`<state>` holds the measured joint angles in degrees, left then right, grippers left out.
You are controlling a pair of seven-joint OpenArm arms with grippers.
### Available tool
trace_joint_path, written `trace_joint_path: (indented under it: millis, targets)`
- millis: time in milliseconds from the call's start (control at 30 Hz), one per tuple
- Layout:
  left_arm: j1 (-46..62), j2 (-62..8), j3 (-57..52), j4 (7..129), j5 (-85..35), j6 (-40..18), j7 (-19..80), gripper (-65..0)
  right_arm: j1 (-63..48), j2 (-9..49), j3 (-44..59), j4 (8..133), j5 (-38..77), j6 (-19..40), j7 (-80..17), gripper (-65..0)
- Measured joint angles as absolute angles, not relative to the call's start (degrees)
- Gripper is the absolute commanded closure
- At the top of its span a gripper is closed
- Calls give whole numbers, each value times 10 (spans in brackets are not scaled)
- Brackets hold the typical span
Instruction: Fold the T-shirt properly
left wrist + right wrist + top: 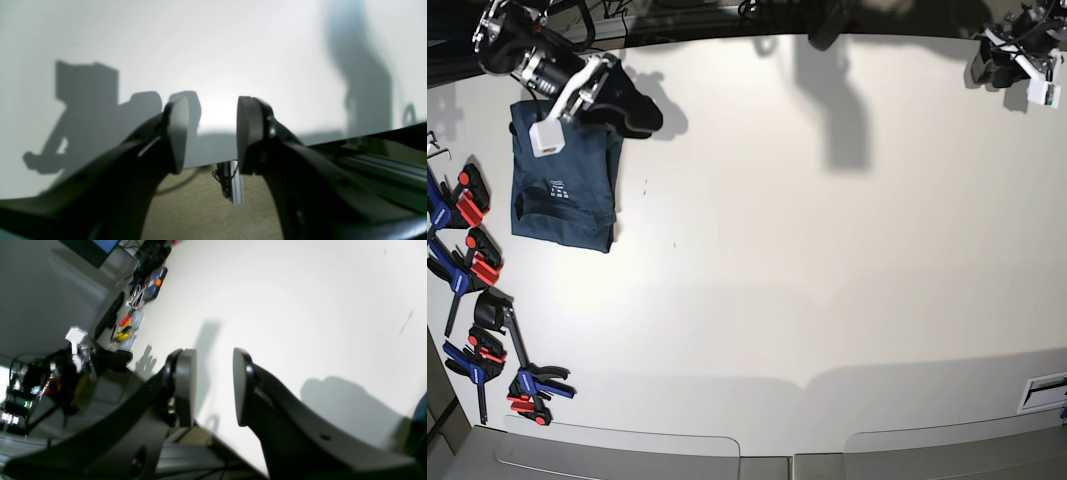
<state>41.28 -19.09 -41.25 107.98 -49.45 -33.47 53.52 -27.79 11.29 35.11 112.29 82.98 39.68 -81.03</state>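
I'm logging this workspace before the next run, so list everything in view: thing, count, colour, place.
T-shirt: one, dark navy, folded into a compact rectangle at the table's far left, white label print showing.
Table: one, white, fills the base view.
Clamps: several, blue and red with black handles, along the table's left edge.
Clutter of tools and boxes: mixed colours, past the table edge in the right wrist view.
Left gripper: one, black, jaws apart, nothing between them, over the table edge.
Right gripper: one, black, jaws apart, empty, beside the T-shirt.
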Motion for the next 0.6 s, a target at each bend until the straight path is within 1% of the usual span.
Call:
trace_joint_path:
  millis: [267,467,600]
  targets:
    - [413,-197,-413,1080,-495,-335,535,-222,-348,117,261,1123,830,397,-810,-174]
    - [413,-197,-413,1080,-495,-335,541,-222,-350,118,196,1123,816,397,-808,-174]
    - [413,-197,-413,1080,-495,-335,575,-222,-351,135,173,1122,781,397,-809,-174]
